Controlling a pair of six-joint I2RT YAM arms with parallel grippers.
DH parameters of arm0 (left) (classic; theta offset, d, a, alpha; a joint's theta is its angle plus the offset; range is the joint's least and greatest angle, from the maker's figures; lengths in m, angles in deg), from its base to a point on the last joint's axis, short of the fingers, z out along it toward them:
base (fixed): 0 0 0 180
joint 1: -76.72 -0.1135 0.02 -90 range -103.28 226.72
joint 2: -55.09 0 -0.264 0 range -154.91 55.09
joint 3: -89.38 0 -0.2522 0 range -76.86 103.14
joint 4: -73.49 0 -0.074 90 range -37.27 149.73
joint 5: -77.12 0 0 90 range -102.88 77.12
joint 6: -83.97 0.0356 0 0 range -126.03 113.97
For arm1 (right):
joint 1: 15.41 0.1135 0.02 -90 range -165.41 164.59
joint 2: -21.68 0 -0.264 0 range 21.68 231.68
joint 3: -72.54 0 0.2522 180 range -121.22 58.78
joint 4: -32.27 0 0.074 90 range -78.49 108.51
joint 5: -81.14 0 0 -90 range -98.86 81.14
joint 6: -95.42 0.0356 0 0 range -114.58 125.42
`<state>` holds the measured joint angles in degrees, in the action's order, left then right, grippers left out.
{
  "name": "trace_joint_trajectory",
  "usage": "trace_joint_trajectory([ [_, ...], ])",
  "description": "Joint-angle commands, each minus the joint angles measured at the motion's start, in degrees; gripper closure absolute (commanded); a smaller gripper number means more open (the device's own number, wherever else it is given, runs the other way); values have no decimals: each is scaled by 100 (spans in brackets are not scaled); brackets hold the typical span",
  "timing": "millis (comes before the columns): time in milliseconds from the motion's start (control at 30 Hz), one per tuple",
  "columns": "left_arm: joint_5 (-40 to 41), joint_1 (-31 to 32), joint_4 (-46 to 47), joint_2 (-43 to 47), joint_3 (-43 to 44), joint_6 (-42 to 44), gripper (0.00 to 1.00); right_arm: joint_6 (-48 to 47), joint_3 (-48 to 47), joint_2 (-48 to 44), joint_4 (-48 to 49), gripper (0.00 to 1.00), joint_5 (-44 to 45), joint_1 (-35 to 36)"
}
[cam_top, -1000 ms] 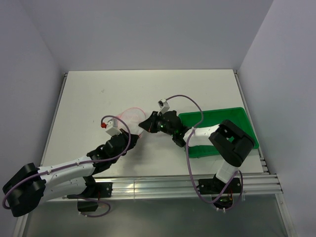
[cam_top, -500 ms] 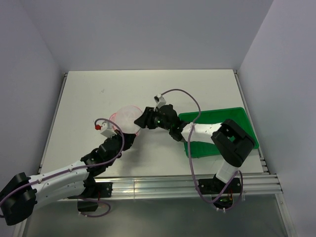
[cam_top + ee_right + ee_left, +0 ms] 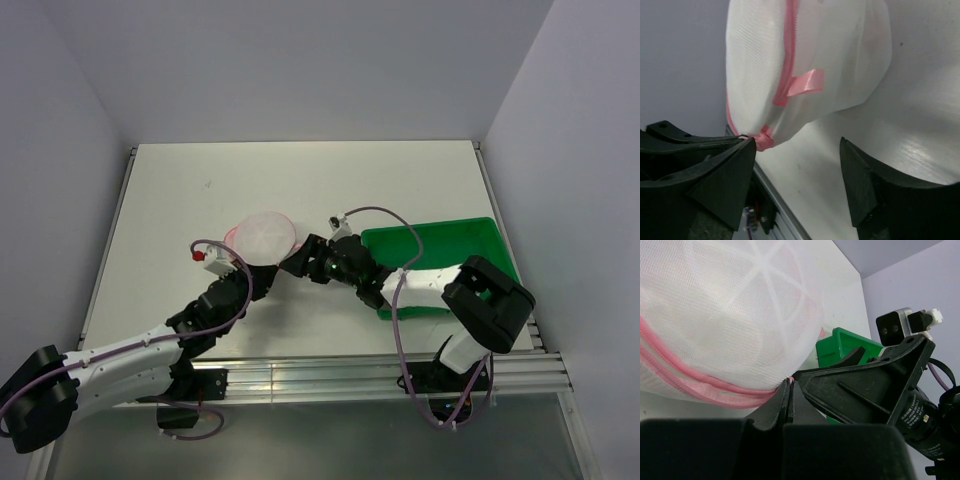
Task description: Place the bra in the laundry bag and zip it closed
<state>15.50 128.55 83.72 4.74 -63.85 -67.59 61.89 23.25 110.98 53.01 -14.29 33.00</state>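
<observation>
Pink-trimmed round white mesh laundry bag [image 3: 265, 236] sits just left of our open right fingers [image 3: 302, 263]; our left fingers [image 3: 786, 405] pinch its near rim, closed.

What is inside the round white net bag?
The laundry bag looks closed along its pink zip. Through the white mesh only a faint pink tint shows, seen from the left wrist. Whether that is the bra cannot be told; the mesh covers it.

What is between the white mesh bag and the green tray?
The right gripper, open and holding nothing, sits between the laundry bag and the green tray. The top view shows this best.
</observation>
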Motion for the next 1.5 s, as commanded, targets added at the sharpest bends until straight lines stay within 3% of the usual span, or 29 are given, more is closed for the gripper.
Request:
trace_joint_trajectory([
  [0, 1, 20, 396, 86, -97, 65, 100, 488, 11, -9, 988, 30, -2, 38],
  [367, -43, 20, 326, 262, -300, -23, 100, 593, -314, 387, 1042, 52, -28, 29],
  [567, 1, 20, 273, 359, -256, 74, 100, 436, -472, 396, 638, 44, 51, 29],
  [633, 10, 20, 264, 315, -238, 91, 100, 418, -507, 404, 645, 63, -37, 29],
  [667, 1, 20, 229, 298, -212, 109, 100, 418, -516, 396, 628, 83, -37, 29],
  [800, 88, 20, -43, 411, -212, 171, 100, 374, -517, 343, 558, 100, -221, -155],
  [1033, 536, 20, -1220, 1367, -361, 118, 100, -240, -884, 413, 40, 100, -1239, -779],
  [1267, 1072, 20, -2090, 1993, -300, 48, 100, -1058, -1675, 790, -1067, 100, -2172, -1263],
  [1400, 1108, 20, -2100, 2134, -265, 214, 100, -1594, -2753, 1291, -1989, 100, -2156, -1404],
  [1467, 960, 20, -1664, 2030, -291, 451, 100, -1779, -3055, 1537, -2359, 100, -2146, -1404],
])
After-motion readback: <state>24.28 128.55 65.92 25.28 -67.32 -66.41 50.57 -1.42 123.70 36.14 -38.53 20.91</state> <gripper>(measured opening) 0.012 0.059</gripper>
